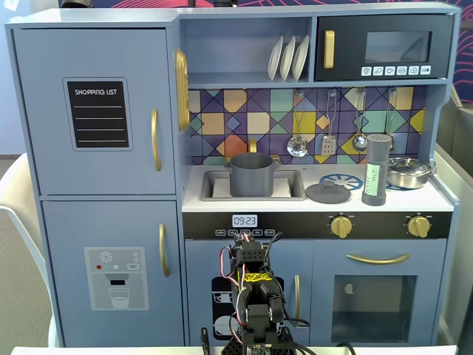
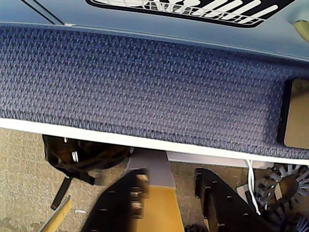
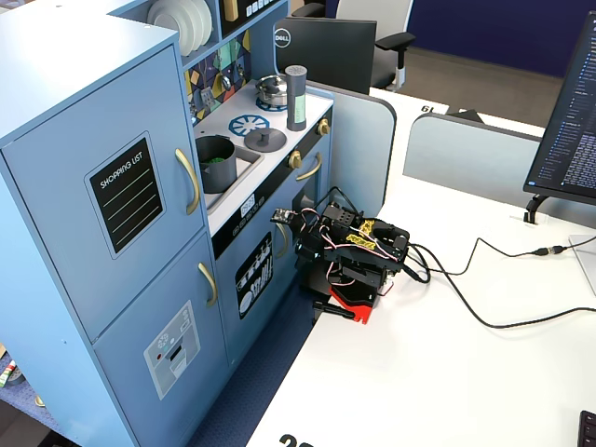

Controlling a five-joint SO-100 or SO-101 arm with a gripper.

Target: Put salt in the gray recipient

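Gripper (image 2: 169, 203) empty, jaws narrowly parted, folded low; salt (image 1: 376, 169) stands far above and right of it, gray recipient (image 1: 251, 174) above — tall shaker likely topples if clipped on approach.

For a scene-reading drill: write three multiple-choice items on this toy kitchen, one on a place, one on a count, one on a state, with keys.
1. The gray pot sits:
A. in the sink
B. on the stove burner
C. in the microwave

2. White plates on the shelf rack:
A. one
B. three
C. five

3. The salt shaker is:
A. lying down
B. held by the gripper
C. standing upright on the counter

Key: 1 A, the pot stands in the sink basin. 2 B, three plates show in the rack. 3 C, it stands beside the flat lid, while the folded arm stays low in front.
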